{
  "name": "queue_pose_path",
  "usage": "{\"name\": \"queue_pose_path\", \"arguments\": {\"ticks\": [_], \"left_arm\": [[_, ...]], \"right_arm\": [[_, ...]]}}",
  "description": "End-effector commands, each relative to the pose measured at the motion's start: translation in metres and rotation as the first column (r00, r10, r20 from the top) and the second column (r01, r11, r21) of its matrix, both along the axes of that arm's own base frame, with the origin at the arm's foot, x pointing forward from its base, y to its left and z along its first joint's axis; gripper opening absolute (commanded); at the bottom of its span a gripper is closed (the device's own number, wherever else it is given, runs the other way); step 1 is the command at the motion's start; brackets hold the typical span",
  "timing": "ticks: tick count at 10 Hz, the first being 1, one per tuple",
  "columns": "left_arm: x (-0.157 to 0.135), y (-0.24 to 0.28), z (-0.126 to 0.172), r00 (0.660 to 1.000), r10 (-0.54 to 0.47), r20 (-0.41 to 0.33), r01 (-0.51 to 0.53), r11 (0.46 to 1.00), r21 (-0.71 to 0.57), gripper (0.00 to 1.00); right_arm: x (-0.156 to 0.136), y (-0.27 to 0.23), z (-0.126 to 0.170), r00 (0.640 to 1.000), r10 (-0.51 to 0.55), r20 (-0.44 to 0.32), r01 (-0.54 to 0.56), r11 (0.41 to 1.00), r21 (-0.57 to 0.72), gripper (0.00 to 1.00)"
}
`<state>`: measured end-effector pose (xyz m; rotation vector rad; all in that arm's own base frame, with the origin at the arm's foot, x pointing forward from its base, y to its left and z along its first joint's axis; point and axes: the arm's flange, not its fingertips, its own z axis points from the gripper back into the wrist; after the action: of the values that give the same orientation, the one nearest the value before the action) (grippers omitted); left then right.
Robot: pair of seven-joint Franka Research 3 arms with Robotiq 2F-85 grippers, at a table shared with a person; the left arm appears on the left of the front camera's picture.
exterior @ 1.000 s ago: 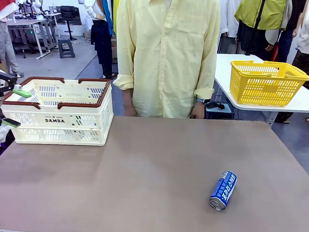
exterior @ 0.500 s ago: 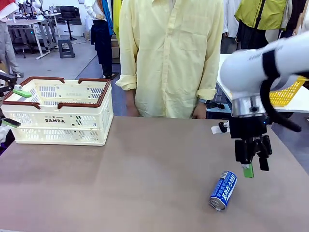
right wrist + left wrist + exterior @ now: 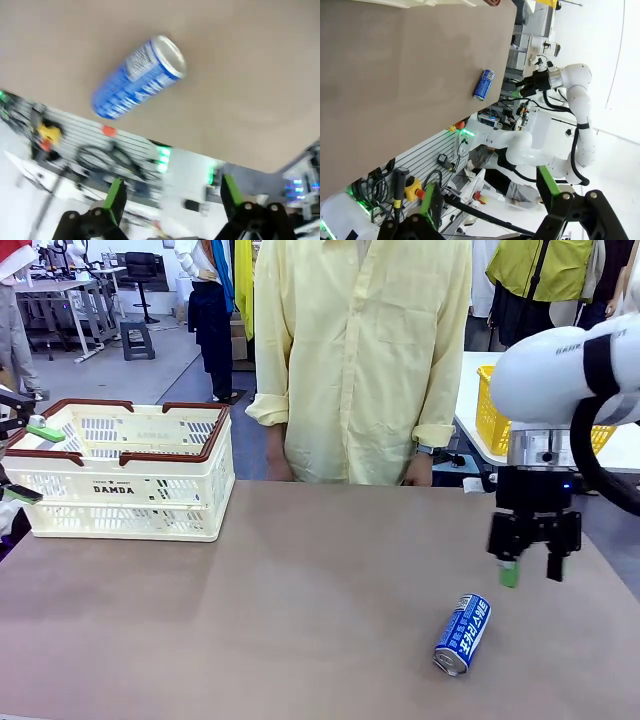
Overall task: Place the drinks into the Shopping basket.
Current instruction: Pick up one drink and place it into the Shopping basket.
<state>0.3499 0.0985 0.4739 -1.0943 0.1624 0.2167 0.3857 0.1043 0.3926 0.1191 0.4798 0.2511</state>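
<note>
Blue-and-white slim metal drink can (image 3: 462,634) with white lettering along its side, lying on its side on the brown-grey tabletop (image 3: 300,610) in the near right part, its silver end turned toward the robot's side; the left wrist view (image 3: 483,85) shows it alone near the table's edge, and the right wrist view (image 3: 138,77) shows it slantwise and slightly blurred. Right gripper (image 3: 533,572), on the white arm entering from the right, hangs above the table just beyond and to the right of the can, not touching it, fingers pointing down at a slant with green pads spread apart and nothing between them. Left gripper (image 3: 20,460) sits at the left edge, jaws likewise apart and empty, beside the cream-white lattice plastic basket with brown-red rim and handles (image 3: 125,472), which stands at the far left, well apart from the can. A person in a pale yellow shirt (image 3: 360,350) stands at the far side.
</note>
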Motion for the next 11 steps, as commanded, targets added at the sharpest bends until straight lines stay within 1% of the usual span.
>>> {"name": "queue_pose_path", "arguments": {"ticks": [1, 2, 3, 4, 5, 6, 7, 8, 9, 11], "left_arm": [[-0.001, -0.001, 0.002, 1.0, 0.011, 0.0, -0.011, 1.0, -0.024, 1.0], [-0.001, -0.001, 0.002, 1.0, 0.011, 0.0, -0.011, 1.0, -0.024, 1.0], [-0.001, -0.001, 0.002, 1.0, 0.011, 0.0, -0.011, 1.0, -0.024, 1.0], [-0.001, -0.001, 0.002, 1.0, 0.011, 0.0, -0.011, 1.0, -0.024, 1.0], [-0.001, -0.001, 0.002, 1.0, 0.011, 0.0, -0.011, 1.0, -0.024, 1.0], [-0.001, -0.001, 0.002, 1.0, 0.011, 0.0, -0.011, 1.0, -0.024, 1.0], [-0.001, -0.001, 0.002, 1.0, 0.011, 0.0, -0.011, 1.0, -0.024, 1.0], [-0.001, -0.001, 0.002, 1.0, 0.011, 0.0, -0.011, 1.0, -0.024, 1.0], [-0.001, -0.001, 0.002, 1.0, 0.011, 0.0, -0.011, 1.0, -0.024, 1.0], [-0.001, -0.001, 0.002, 1.0, 0.011, 0.0, -0.011, 1.0, -0.024, 1.0]], "right_arm": [[-0.039, 0.024, 0.004, 0.765, -0.628, 0.144, 0.622, 0.778, 0.085, 1.0], [-0.053, 0.042, 0.004, 0.705, -0.675, 0.217, 0.677, 0.732, 0.076, 1.0], [-0.058, 0.068, -0.005, 0.707, -0.64, 0.301, 0.655, 0.753, 0.065, 1.0], [-0.061, 0.088, -0.017, 0.757, -0.573, 0.313, 0.613, 0.789, -0.036, 1.0], [-0.068, 0.088, -0.016, 0.722, -0.578, 0.379, 0.655, 0.748, -0.106, 1.0], [-0.071, 0.081, -0.014, 0.708, -0.533, 0.463, 0.654, 0.742, -0.146, 1.0], [-0.069, 0.074, -0.014, 0.764, -0.45, 0.461, 0.569, 0.807, -0.156, 1.0], [-0.064, 0.067, -0.01, 0.885, -0.286, 0.368, 0.359, 0.922, -0.146, 1.0], [-0.07, 0.09, -0.014, 0.738, -0.507, 0.445, 0.597, 0.798, -0.082, 1.0], [-0.07, 0.09, -0.014, 0.738, -0.507, 0.445, 0.597, 0.798, -0.082, 1.0]]}}
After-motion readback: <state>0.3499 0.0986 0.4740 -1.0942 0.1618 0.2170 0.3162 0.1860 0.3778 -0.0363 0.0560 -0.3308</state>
